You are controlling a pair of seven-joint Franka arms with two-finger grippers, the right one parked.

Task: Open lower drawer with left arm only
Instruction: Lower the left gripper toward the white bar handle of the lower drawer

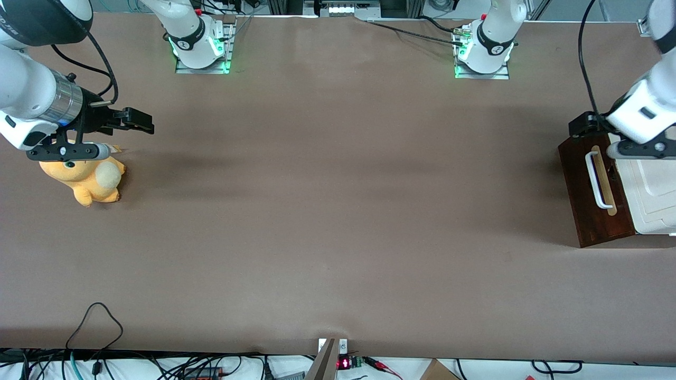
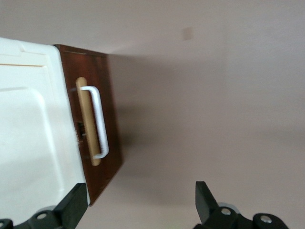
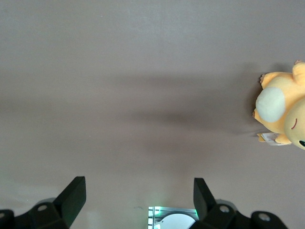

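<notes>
The lower drawer (image 1: 583, 198) shows its dark brown front, with a white bar handle (image 1: 597, 179) on a light tan strip, at the working arm's end of the table. It looks closed under the cream-white cabinet top (image 1: 655, 184). My left gripper (image 1: 582, 126) hovers above the end of the drawer front that lies farther from the front camera. It touches nothing. In the left wrist view the drawer front (image 2: 108, 90) and its handle (image 2: 99, 121) lie ahead of the gripper (image 2: 139, 195), which is open and holds nothing.
A yellow plush toy (image 1: 87, 179) lies at the parked arm's end of the table, also seen in the right wrist view as the plush toy (image 3: 281, 112). Two arm bases (image 1: 200, 47) (image 1: 483, 50) stand along the table edge farthest from the front camera. Cables (image 1: 95, 322) lie at the near edge.
</notes>
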